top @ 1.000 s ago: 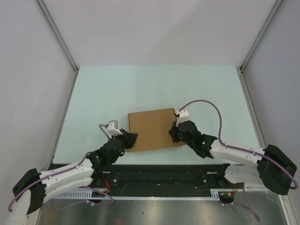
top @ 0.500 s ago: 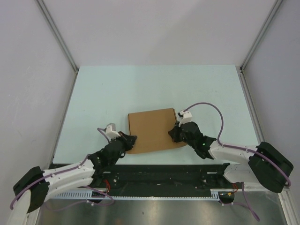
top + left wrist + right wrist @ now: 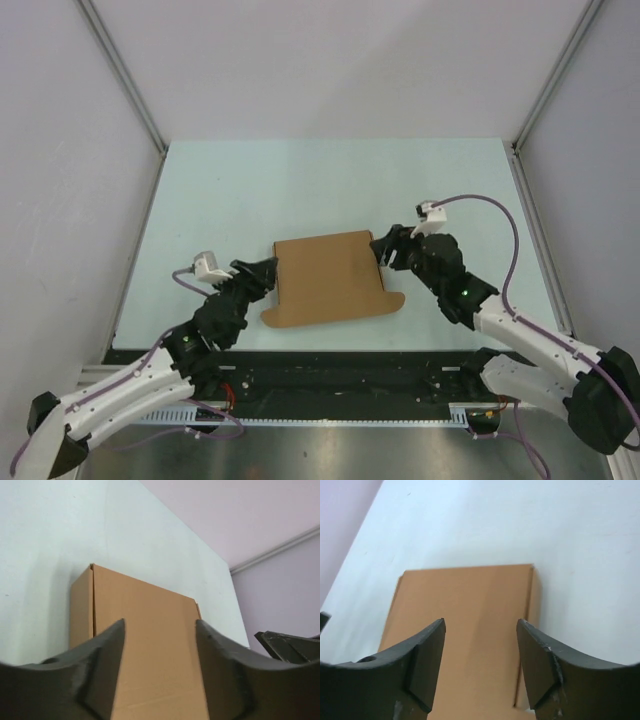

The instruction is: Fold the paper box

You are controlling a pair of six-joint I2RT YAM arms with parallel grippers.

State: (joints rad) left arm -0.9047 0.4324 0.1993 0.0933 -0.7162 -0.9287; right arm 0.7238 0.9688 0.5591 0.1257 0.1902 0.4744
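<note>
The paper box (image 3: 328, 278) lies flat on the table (image 3: 300, 180), near the middle of its near edge. The left gripper (image 3: 266, 273) sits at the box's left edge and the right gripper (image 3: 384, 246) at its right edge. Both have their fingers (image 3: 427, 665) spread apart and grasp nothing.

Item: paper box (image 3: 145, 605). Your left wrist view cut its near end off at the bottom edge, corners behind the left gripper (image 3: 160, 630).
</note>
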